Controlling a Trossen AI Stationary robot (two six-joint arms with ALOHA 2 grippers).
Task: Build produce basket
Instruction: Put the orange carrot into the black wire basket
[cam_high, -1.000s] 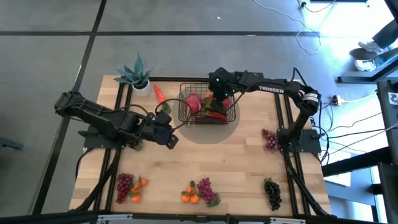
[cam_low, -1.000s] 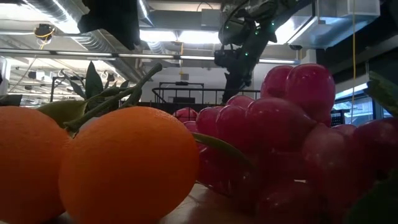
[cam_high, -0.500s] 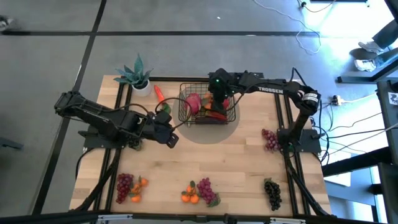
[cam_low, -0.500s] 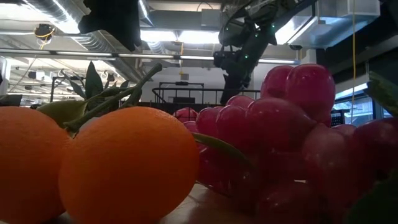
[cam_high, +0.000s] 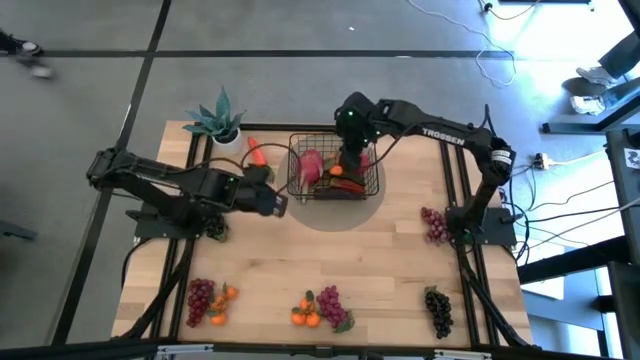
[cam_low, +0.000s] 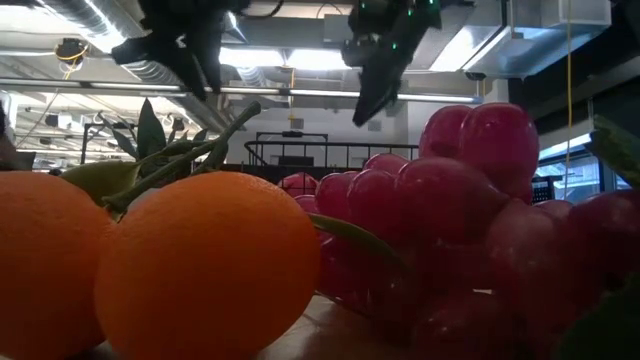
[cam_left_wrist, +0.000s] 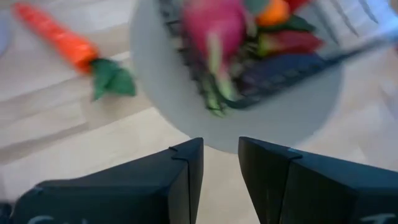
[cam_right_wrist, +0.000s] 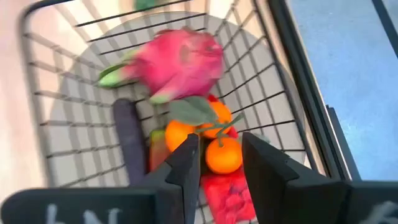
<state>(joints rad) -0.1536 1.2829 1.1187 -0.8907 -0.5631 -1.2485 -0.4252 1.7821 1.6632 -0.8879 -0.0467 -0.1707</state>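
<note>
**Right gripper hanging over the filled basket**

Your right gripper (cam_right_wrist: 221, 163) is hovering above the basket (cam_high: 335, 168), fingers slightly apart and holding nothing. Oranges (cam_right_wrist: 214, 144) and a pink dragon fruit (cam_right_wrist: 174, 59) are lying inside. Your left gripper (cam_left_wrist: 221, 165) is moving near the carrot (cam_high: 256, 151), jaws parted and empty.

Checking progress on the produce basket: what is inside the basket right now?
In the basket: a pink dragon fruit, small oranges, a dark eggplant and something red, partly hidden by the right gripper.

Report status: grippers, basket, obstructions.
Right gripper open above basket, oranges released inside. Left gripper open, beside basket. Carrot outside. Nothing obstructing.
</note>
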